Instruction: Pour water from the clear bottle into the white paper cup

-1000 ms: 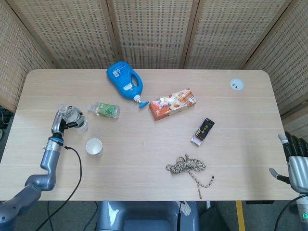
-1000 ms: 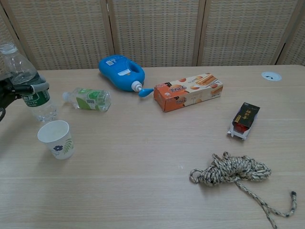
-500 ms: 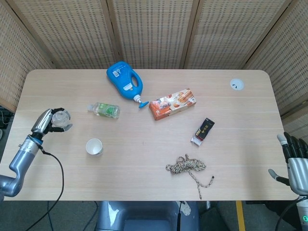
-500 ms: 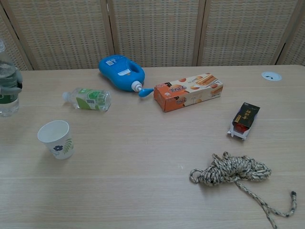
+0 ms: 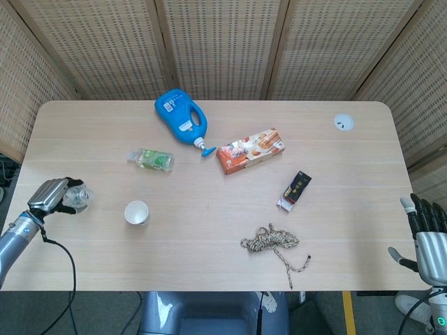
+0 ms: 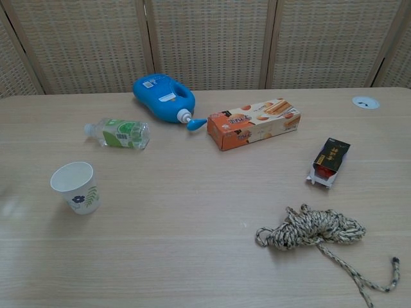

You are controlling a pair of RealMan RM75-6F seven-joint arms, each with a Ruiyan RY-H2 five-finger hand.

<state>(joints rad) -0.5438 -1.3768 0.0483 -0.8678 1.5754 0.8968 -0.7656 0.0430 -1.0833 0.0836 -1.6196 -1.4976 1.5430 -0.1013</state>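
left hand [image 5: 49, 196] now pulled back to table's left edge, fingers clamped on clear bottle [image 5: 75, 198], further from white paper cup [image 5: 137, 212] than before, cup unmoved, right hand [image 5: 427, 234] at right edge, fingers apart

— What's on the table [image 5: 363, 167]?

— Light wood top. At the back a blue jug [image 6: 162, 97] on its side, beside it an orange box [image 6: 253, 123]. Left: a small green-labelled bottle [image 6: 118, 133] lying flat, and the white paper cup [image 6: 76, 187] upright (flower print).

— And right?

— A dark packet [image 6: 329, 160], a coiled rope [image 6: 313, 231], a white disc [image 6: 365, 102] near the far corner.
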